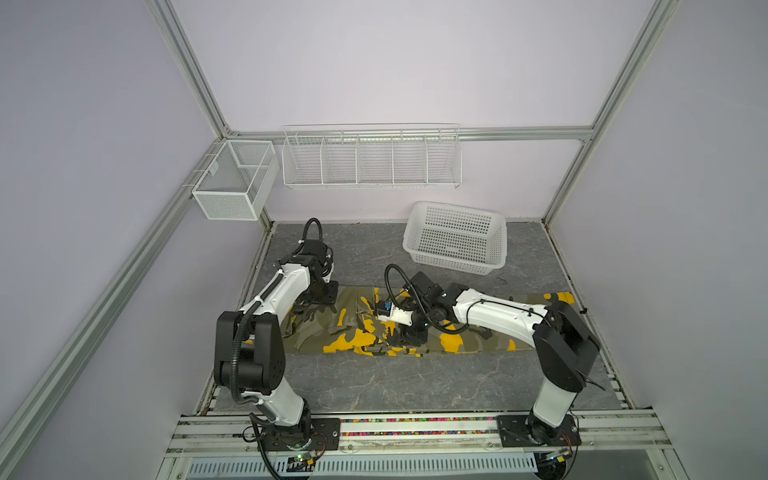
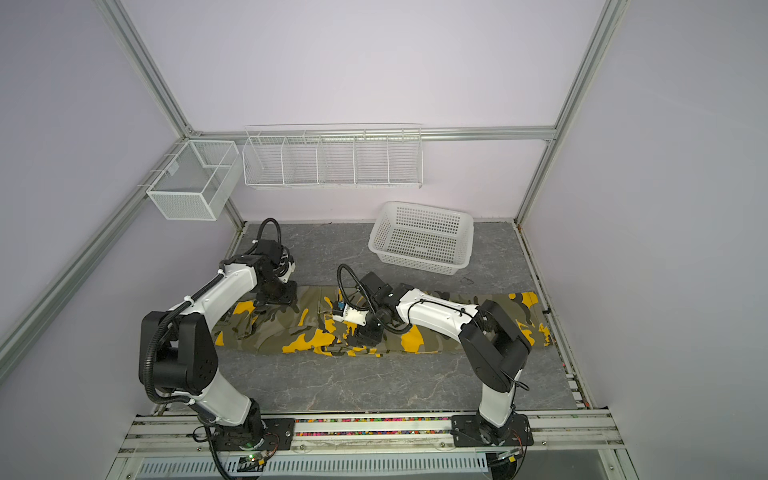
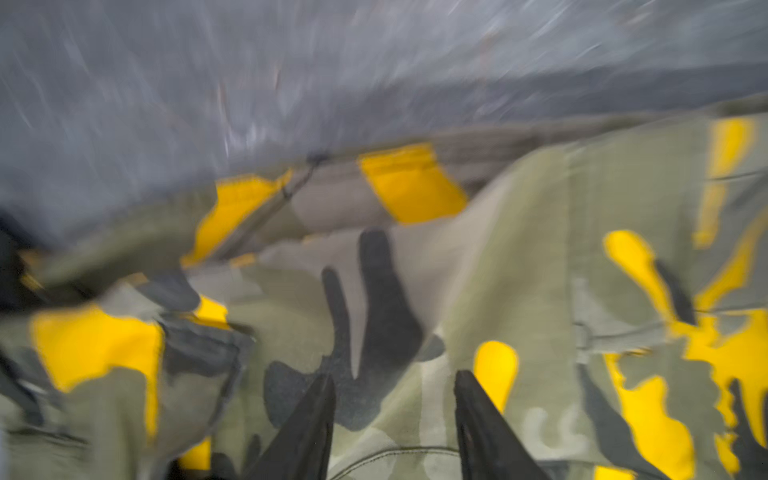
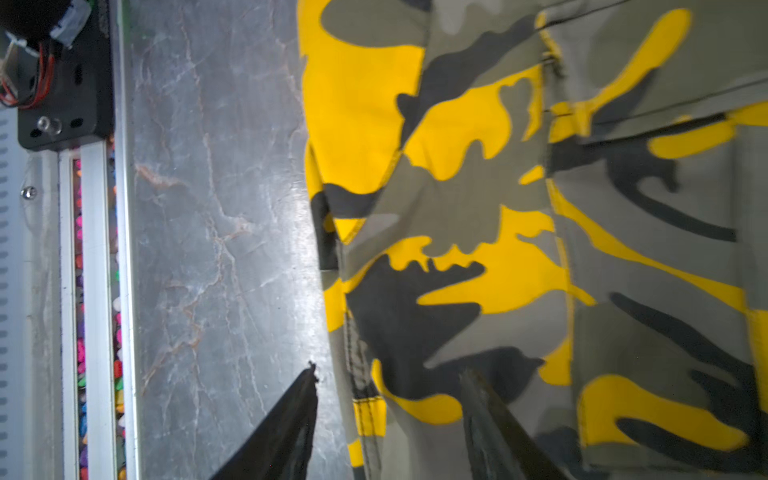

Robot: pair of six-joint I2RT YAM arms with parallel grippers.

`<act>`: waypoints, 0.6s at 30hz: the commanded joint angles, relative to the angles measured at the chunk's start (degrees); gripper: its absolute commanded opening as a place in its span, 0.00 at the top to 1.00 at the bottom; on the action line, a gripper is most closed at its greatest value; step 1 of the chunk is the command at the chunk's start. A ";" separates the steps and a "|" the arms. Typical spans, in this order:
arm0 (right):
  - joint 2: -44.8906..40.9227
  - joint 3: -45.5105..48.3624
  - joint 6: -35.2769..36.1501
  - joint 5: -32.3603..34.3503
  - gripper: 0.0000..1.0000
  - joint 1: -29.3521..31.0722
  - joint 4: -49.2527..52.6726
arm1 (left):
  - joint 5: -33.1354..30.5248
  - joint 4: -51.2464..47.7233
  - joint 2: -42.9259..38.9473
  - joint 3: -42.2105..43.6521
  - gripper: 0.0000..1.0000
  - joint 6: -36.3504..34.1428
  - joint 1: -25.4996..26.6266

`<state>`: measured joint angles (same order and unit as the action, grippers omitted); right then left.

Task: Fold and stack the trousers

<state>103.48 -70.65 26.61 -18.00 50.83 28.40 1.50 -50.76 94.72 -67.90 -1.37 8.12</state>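
The camouflage trousers (image 1: 336, 330) (image 2: 432, 338) lie flat in a long strip across the grey table, left to right, in both top views. My left gripper (image 1: 318, 297) (image 2: 276, 296) hangs over their left end; in the left wrist view it (image 3: 395, 380) is open, with only flat cloth (image 3: 519, 249) under the gap, and that view is blurred. My right gripper (image 1: 409, 338) (image 2: 365, 337) is low over the strip's middle, at its near edge. In the right wrist view it (image 4: 388, 370) is open, one finger over bare table and the other over the cloth (image 4: 457, 199).
A white plastic basket (image 1: 455, 239) stands tilted at the back right of the table. A wire rack (image 1: 372, 160) hangs on the back wall and a mesh bin (image 1: 235, 178) on the left frame. The grey marbled table (image 1: 395, 382) runs to a front rail (image 1: 415, 428).
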 commanded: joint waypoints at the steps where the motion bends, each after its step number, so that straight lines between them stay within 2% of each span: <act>1: 1.24 2.14 1.25 1.37 0.42 1.16 -2.39 | 0.21 4.16 -0.55 2.52 0.53 6.15 -1.74; 5: 3.29 1.99 2.26 7.16 0.43 2.96 -4.56 | -1.22 5.47 0.76 5.22 0.53 6.79 -3.25; 8: 5.76 0.70 2.67 8.84 0.49 3.56 -5.15 | -2.64 6.79 1.80 6.55 0.53 6.62 -4.12; 15: 7.80 -0.67 1.09 8.65 0.73 4.67 -5.04 | -6.67 7.73 4.27 6.38 0.54 5.70 -5.15; 18: 7.50 -0.74 0.22 5.42 0.86 4.90 -4.44 | -7.56 7.85 5.10 5.91 0.54 5.17 -5.52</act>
<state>110.48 -70.65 27.09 -9.52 54.87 23.31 -2.52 -44.03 98.50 -61.80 3.44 3.51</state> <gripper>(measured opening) 0.166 0.461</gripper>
